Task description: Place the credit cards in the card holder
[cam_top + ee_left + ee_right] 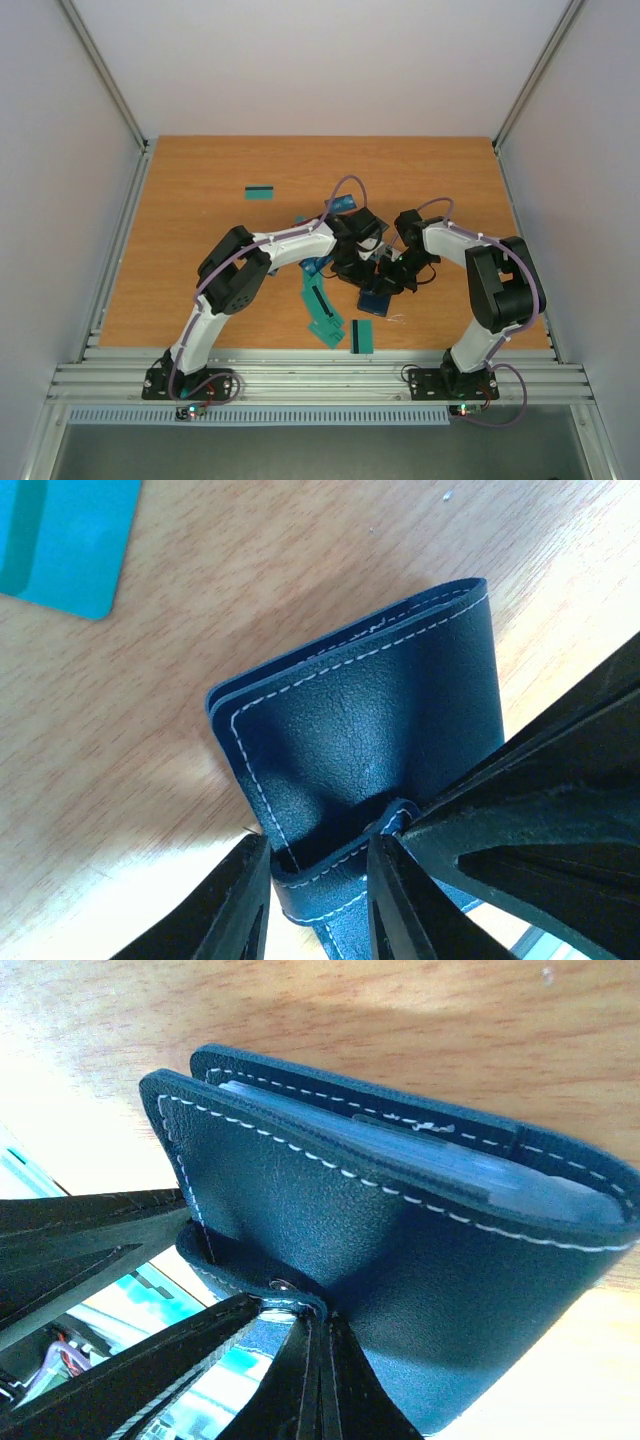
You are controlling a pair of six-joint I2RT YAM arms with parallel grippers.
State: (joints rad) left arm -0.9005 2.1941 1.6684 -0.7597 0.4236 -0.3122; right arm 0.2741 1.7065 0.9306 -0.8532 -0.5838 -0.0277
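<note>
The navy card holder (370, 720) lies on the wooden table between both arms, seen as a dark patch (378, 300) from above. My left gripper (315, 855) is part open around its clasp tab (335, 870), one finger on each edge of the bowed strap. My right gripper (320, 1325) is shut, its tips touching the tab's snap end (285, 1288). A pale layer (450, 1160) shows between the holder's covers. Credit cards lie loose: a teal one (260, 192) at the back, a blue one (340, 205), and a teal pile (322, 312) under the left arm.
Another teal card with a dark stripe (362, 335) lies near the table's front edge (300, 348). A teal card (60, 540) lies just beyond the holder in the left wrist view. White walls stand on three sides of the table.
</note>
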